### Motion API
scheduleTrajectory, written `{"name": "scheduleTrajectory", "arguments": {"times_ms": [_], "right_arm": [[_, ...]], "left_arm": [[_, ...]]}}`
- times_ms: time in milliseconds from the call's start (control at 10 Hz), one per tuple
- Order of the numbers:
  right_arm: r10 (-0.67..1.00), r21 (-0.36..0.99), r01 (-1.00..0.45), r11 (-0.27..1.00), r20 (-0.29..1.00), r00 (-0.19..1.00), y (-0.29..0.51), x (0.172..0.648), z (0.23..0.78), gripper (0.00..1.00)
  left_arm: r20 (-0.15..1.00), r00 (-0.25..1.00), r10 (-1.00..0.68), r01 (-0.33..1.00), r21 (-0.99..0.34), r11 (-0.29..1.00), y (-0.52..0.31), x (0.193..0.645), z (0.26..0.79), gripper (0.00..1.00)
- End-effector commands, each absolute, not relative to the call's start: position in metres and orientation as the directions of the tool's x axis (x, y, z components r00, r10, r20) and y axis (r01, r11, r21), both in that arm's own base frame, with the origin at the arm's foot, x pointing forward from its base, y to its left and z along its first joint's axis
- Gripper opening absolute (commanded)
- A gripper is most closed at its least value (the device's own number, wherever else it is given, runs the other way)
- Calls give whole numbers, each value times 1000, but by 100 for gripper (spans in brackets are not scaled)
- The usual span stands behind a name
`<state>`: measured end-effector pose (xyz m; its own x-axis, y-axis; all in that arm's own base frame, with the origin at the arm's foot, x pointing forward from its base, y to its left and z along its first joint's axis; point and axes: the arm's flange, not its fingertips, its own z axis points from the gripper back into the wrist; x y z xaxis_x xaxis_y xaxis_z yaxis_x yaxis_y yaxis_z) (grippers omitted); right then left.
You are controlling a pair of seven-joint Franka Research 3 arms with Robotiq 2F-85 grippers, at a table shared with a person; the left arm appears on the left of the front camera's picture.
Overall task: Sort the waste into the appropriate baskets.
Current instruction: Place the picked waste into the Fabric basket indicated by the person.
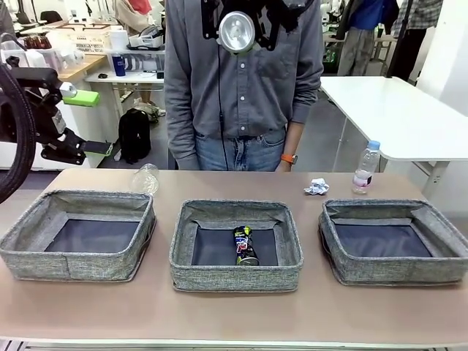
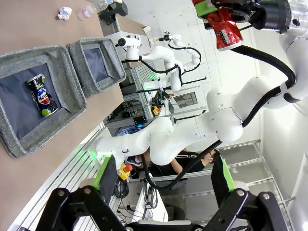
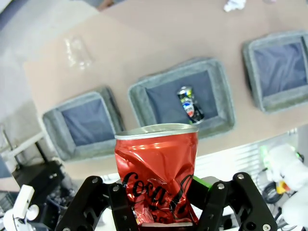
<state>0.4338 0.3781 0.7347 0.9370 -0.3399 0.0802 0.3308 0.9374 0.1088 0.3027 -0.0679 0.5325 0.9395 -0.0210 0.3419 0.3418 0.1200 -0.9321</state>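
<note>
Well above the counter (image 3: 159, 43), the crushed red drink can (image 3: 156, 163) was pinched in the right gripper (image 3: 159, 195); it was best lowered squarely over the middle basket (image 3: 139, 94), beside the dark blue-and-yellow can (image 3: 190, 105), before release.

Front view: fixed low at the robot's edge of the desk (image 1: 219, 322), facing across it toward a person (image 1: 241, 88) standing at the far side, near enough to span the left basket (image 1: 69, 265), middle basket (image 1: 235, 278) and right basket (image 1: 395, 272) side by side.

Left wrist view: raised off the desk's near edge, rolled sideways, looking along the wide-apart left claw (image 2: 163, 175), with the desk far off in the upper left corner.

Right wrist view: high overhead, looking down past the red can (image 3: 156, 163) clamped in the right claw (image 3: 161, 197).

Shared by all three: the middle basket holding the dark blue-and-yellow can (image 1: 246, 246).
</note>
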Motion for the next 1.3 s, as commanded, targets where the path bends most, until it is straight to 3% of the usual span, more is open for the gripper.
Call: {"name": "scheduleTrajectory", "arguments": {"times_ms": [0, 1200], "right_arm": [[-337, 105, 329, 939, 77, 938, 378, 433, 739, 6], [-337, 105, 329, 939, 77, 938, 378, 433, 739, 6]], "left_arm": [[360, 933, -14, 360, -928, 94, -71, 301, 533, 100], [360, 933, -14, 360, -928, 94, -71, 301, 533, 100]]}}
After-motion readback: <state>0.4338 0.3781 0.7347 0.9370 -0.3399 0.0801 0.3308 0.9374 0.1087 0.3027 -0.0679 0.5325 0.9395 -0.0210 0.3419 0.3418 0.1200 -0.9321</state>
